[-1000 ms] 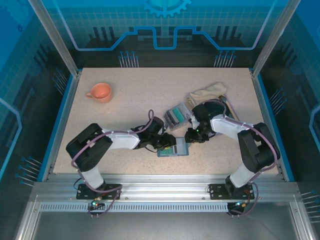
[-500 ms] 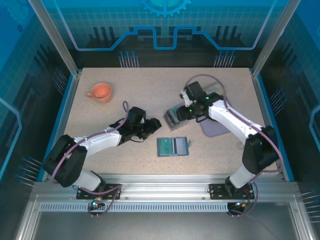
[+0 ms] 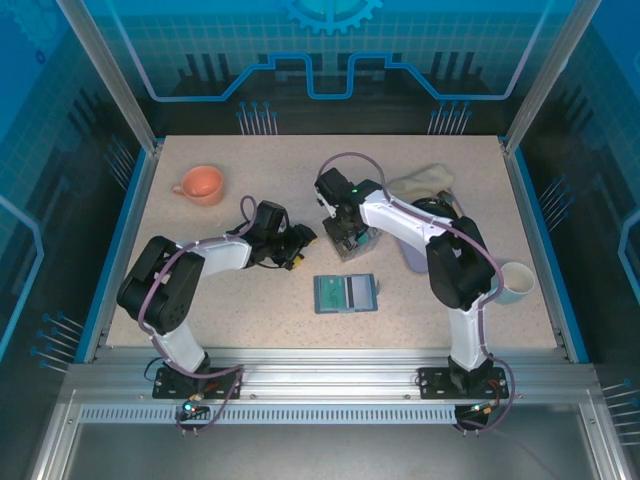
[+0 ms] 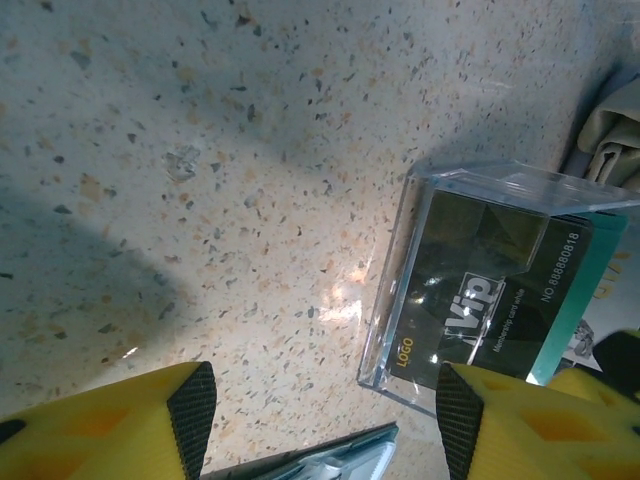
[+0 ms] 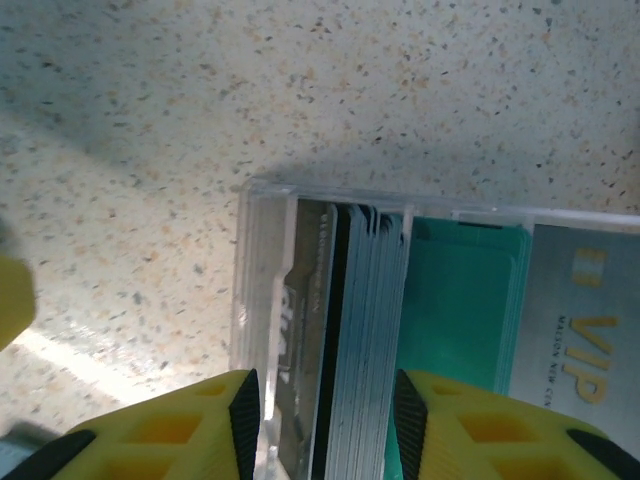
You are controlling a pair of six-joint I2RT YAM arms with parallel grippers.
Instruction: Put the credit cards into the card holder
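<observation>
The teal card holder (image 3: 346, 293) lies flat near the table's front, and its edge (image 4: 318, 462) shows under my left gripper. Up-left of it my left gripper (image 3: 303, 250) (image 4: 325, 420) is open, with bare table between its pads. The credit cards (image 5: 360, 330) stand on edge as a stack inside a clear plastic box (image 3: 352, 235) (image 5: 262, 260). A dark VIP card (image 4: 480, 300) faces the box's wall. My right gripper (image 3: 338, 220) (image 5: 326, 420) hangs over the box, its jaws apart on either side of the stack. The left pad is clear of the cards.
An orange cup (image 3: 201, 184) sits at the back left and a white cup (image 3: 514, 282) at the right. A beige cloth (image 3: 425, 181) and a grey-lilac mat (image 3: 412, 262) lie behind the right arm. Teal and grey cards (image 5: 460, 300) lie flat in the box.
Both grippers have left the card holder. The left one drew back up-left and opened. The right one swung to the back and rose over the clear box.
</observation>
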